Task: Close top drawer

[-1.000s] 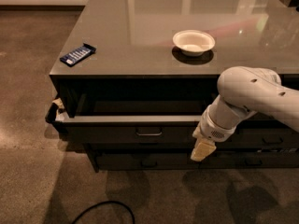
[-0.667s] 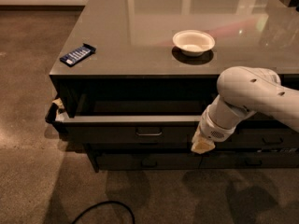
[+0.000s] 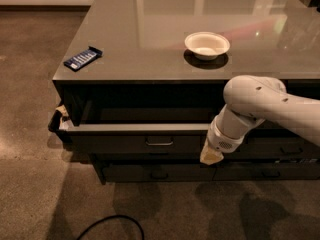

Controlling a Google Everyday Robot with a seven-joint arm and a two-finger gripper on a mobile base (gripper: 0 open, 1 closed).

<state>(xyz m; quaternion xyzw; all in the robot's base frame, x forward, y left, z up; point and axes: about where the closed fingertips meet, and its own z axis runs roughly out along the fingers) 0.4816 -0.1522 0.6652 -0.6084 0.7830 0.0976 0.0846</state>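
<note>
The top drawer (image 3: 115, 136) is a wide dark-grey drawer under the table top. It stands pulled out a short way, with a small loop handle (image 3: 159, 141) on its front. My gripper (image 3: 211, 156) hangs at the end of the white arm (image 3: 260, 106) and sits against the drawer front, to the right of the handle. Only its tan tip shows.
The glossy grey table top (image 3: 150, 34) carries a white bowl (image 3: 207, 45) and a blue packet (image 3: 83, 58) near the left edge. A lower drawer front (image 3: 160, 173) lies below. A black cable (image 3: 107, 225) lies on the brown floor in front.
The gripper tip has come down slightly and moved closer against the drawer front. The drawer looks unmoved.
</note>
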